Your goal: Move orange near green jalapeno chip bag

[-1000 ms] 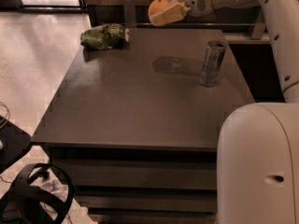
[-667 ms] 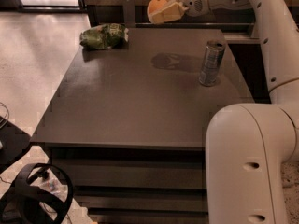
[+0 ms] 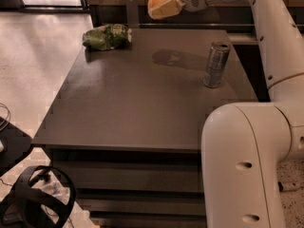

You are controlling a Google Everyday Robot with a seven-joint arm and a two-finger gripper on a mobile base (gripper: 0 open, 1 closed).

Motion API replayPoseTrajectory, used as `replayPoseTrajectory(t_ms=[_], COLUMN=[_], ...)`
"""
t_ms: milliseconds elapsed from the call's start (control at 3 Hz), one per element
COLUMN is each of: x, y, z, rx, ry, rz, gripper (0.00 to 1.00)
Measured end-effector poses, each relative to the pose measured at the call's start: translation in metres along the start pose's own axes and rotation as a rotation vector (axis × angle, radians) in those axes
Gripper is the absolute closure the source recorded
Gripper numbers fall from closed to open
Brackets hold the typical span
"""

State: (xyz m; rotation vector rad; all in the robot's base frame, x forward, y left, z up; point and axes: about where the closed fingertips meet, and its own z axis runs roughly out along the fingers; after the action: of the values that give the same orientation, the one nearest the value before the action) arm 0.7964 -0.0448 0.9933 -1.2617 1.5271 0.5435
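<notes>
Dark counter (image 3: 137, 94) carries the green jalapeno chip bag (image 3: 107, 36) at its far left corner and a silver can (image 3: 216, 63) at right. Tool (image 3: 164, 7), clamped around the orange (image 3: 154, 0), hangs above the far edge, apart from the bag.

a dark table (image 3: 133, 103) fills the middle, with lower shelves showing beneath its front edge. a tall silver can (image 3: 216, 63) stands upright near its right side, well apart from everything else on the top. a soft shadow (image 3: 173, 58) lies on the far half, left of the can, below the gripper (image 3: 159, 6) clamped on the orange (image 3: 155, 0) above the far edge. pale glossy floor (image 3: 38, 56) spreads to the left. a black looped object (image 3: 40, 201) lies at the lower left.
</notes>
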Motion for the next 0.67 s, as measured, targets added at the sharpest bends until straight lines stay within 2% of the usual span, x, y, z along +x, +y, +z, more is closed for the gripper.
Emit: replayPoseTrajectory(t_ms=[333,667], x=[-0.003,0.008], y=[0.001,0.010], z=[0.011,0.027], rx=[0.026,0.021], ry=[0.086,0.172], rz=[-0.019,-0.008], gripper=[1.00,1.00])
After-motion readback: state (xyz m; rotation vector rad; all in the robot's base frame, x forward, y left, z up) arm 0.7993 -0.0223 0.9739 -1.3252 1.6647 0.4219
